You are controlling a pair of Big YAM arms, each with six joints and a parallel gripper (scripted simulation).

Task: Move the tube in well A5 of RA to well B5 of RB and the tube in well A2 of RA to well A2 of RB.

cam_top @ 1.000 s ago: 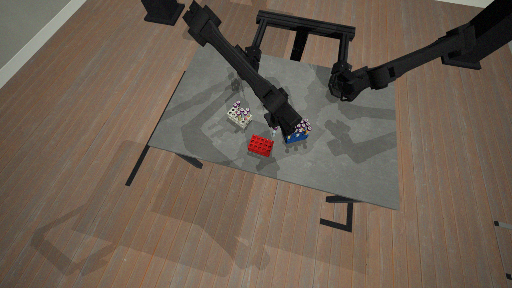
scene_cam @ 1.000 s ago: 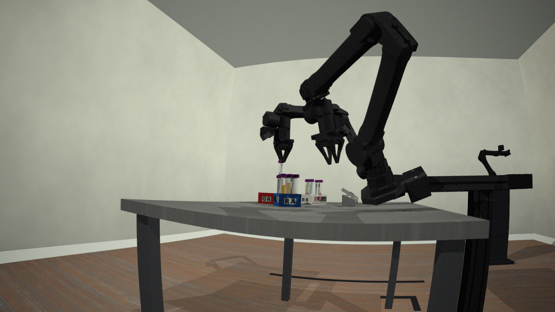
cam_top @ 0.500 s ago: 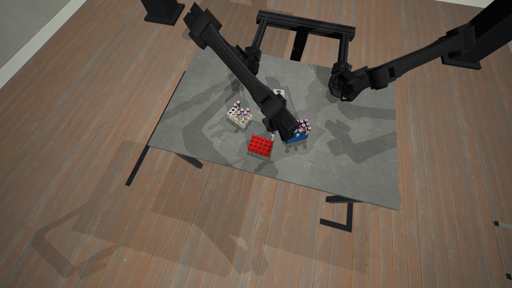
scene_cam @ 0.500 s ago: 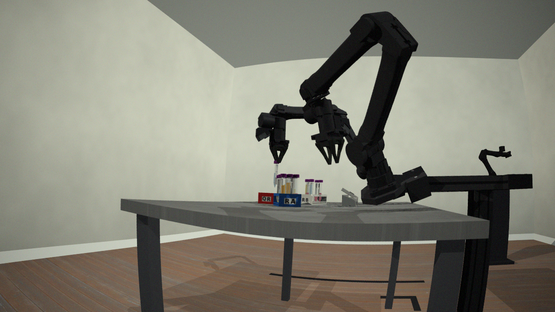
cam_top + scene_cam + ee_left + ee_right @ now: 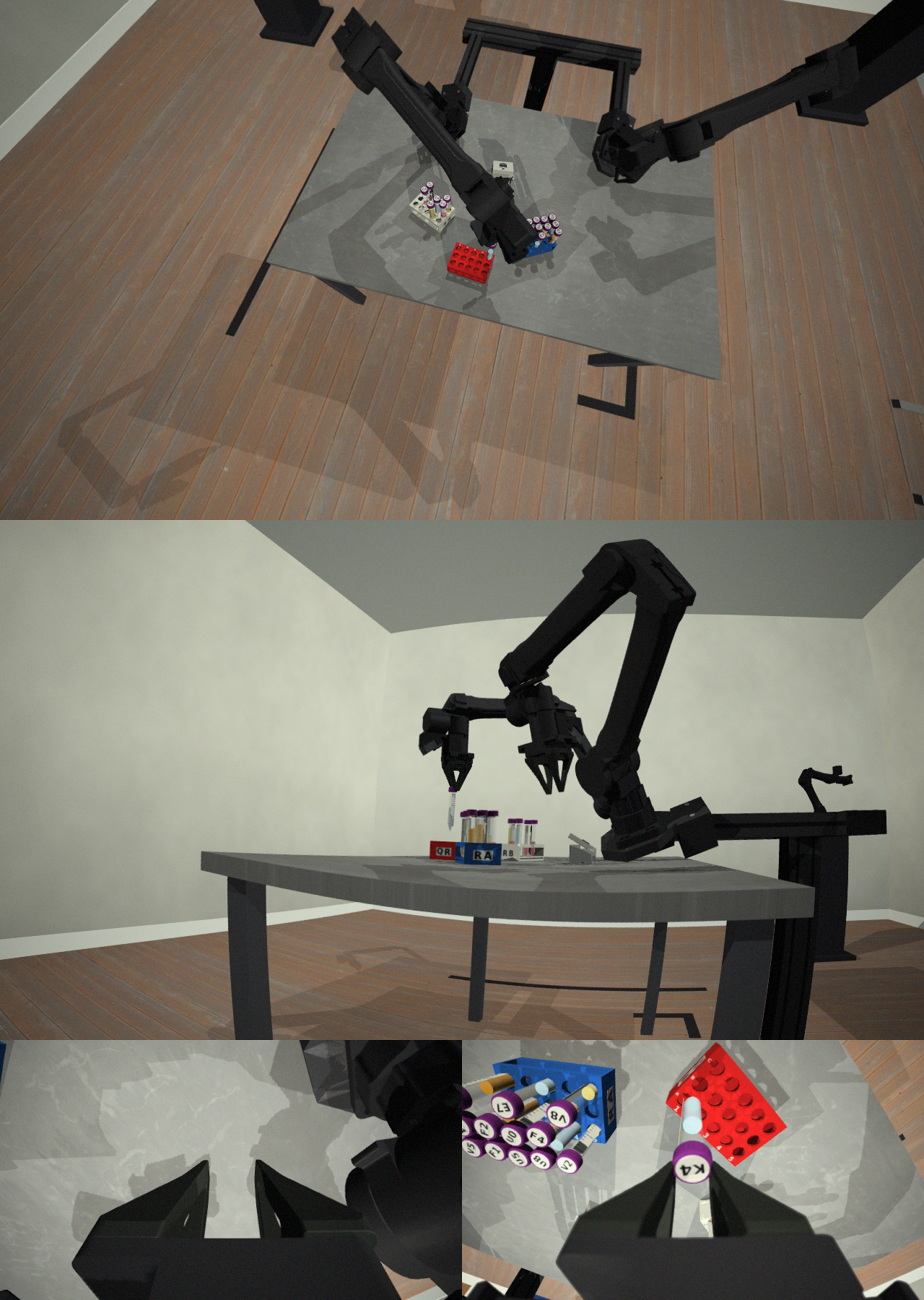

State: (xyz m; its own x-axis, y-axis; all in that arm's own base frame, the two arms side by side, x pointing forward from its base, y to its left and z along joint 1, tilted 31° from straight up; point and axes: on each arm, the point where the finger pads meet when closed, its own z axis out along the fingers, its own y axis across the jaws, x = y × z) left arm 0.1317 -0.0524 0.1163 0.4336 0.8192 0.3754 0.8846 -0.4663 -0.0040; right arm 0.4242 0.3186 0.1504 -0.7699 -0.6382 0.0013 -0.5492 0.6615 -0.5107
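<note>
Partly hidden: blue rack (image 5: pixel 548 247) (image 5: pixel 478 854) (image 5: pixel 1 1062) (image 5: pixel 604 1080), which right arm (image 5: pixel 413 110) (image 5: pixel 481 707) overlapped from above.
Tube K4 (image 5: pixel 490 253) (image 5: pixel 451 809) (image 5: pixel 692 1148): hung upright.
Right tool (image 5: pixel 491 243) (image 5: pixel 456 789) (image 5: pixel 693 1164): gripped it.
Left tool (image 5: pixel 625 178) (image 5: pixel 554 791) (image 5: pixel 232 1160): stood open.

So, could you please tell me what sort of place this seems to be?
Probably a lab-style robot work cell: purple-capped tubes stand in a blue rack, and two black robot arms reach over a grey table.
</note>
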